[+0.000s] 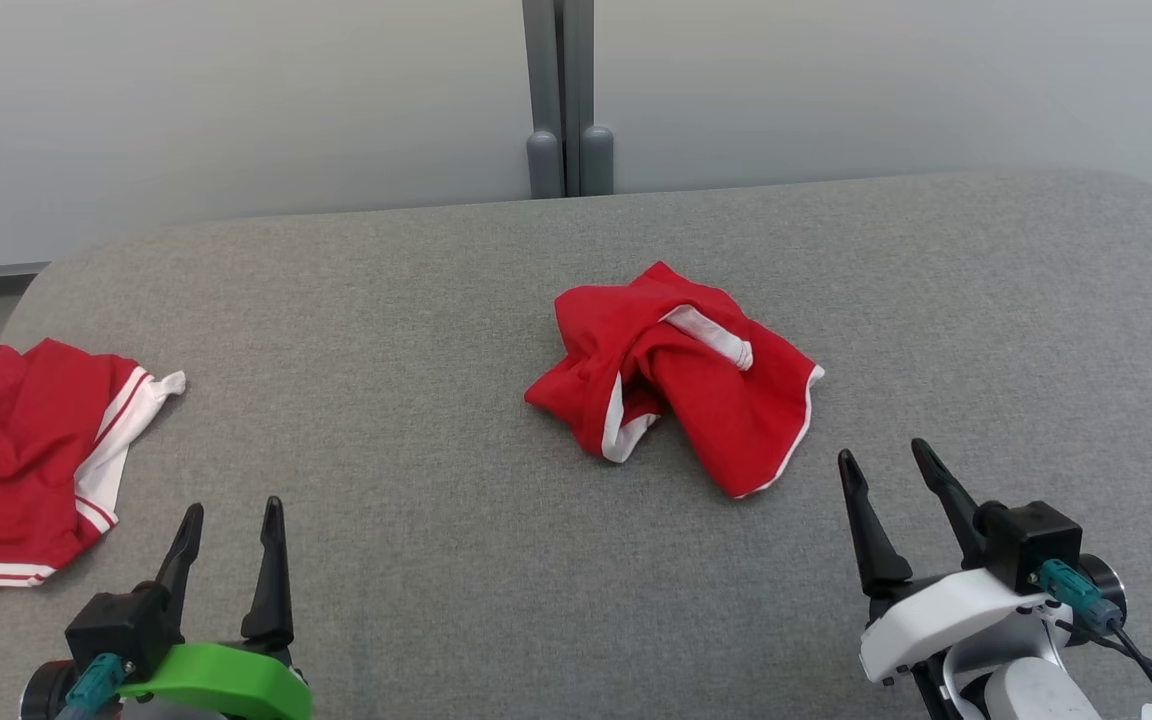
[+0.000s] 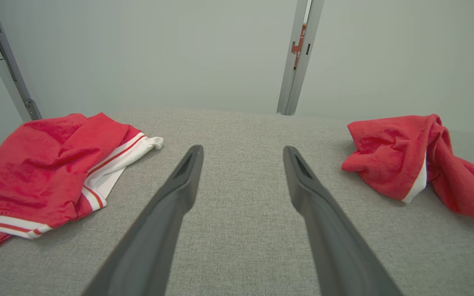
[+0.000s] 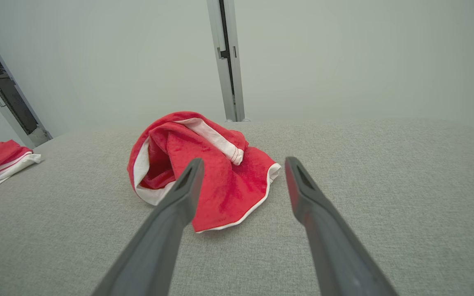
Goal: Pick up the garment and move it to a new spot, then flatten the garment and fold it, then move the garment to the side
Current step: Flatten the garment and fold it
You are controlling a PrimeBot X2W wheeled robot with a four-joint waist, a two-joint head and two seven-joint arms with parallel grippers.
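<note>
On grey table [image 1: 416,330], crumpled garment [image 1: 681,385], left gripper [image 1: 236,505], right gripper [image 1: 881,450] — jaws apart, empty

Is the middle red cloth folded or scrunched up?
Scrunched up: the garment lies in a lumpy heap, white trim twisting across it.

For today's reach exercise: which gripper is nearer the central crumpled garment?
Right. The right gripper sits just off the crumpled garment, at its near-right edge; the left gripper is far to its left.
</note>
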